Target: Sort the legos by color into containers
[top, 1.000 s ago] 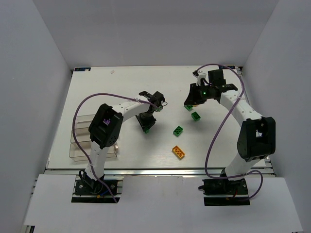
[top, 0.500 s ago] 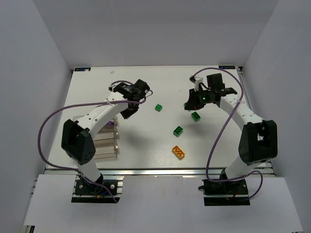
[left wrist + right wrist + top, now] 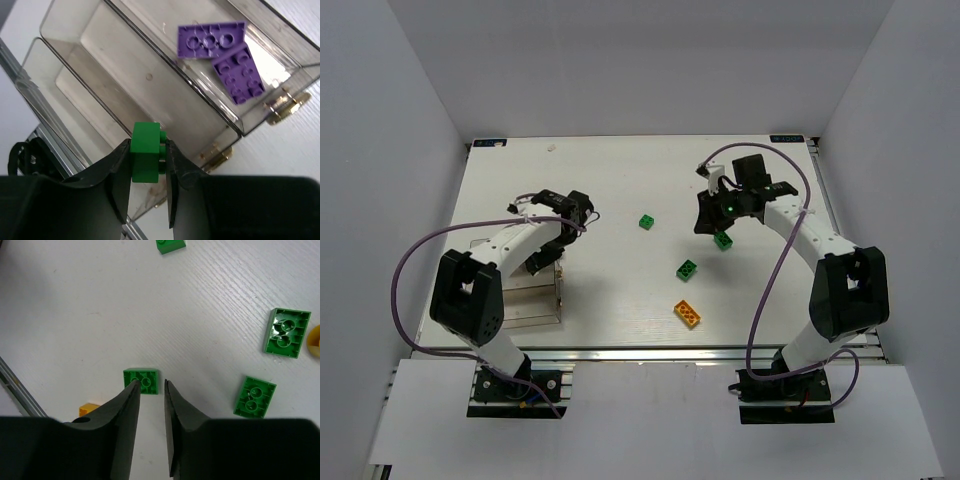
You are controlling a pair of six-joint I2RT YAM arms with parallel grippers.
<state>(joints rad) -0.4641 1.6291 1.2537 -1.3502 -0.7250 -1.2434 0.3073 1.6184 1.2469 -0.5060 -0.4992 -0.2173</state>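
Top external view: a white desk is boxed by pale walls on its left, far and right sides. The bins sit at its left near corner. The left hand hangs over them, clenched on a green brick, and two purple plates lie in one bin. Bare desk separates the bins from the loose bricks right of centre. The right hand, fingers slightly parted and grasping nothing, is above a second green brick.
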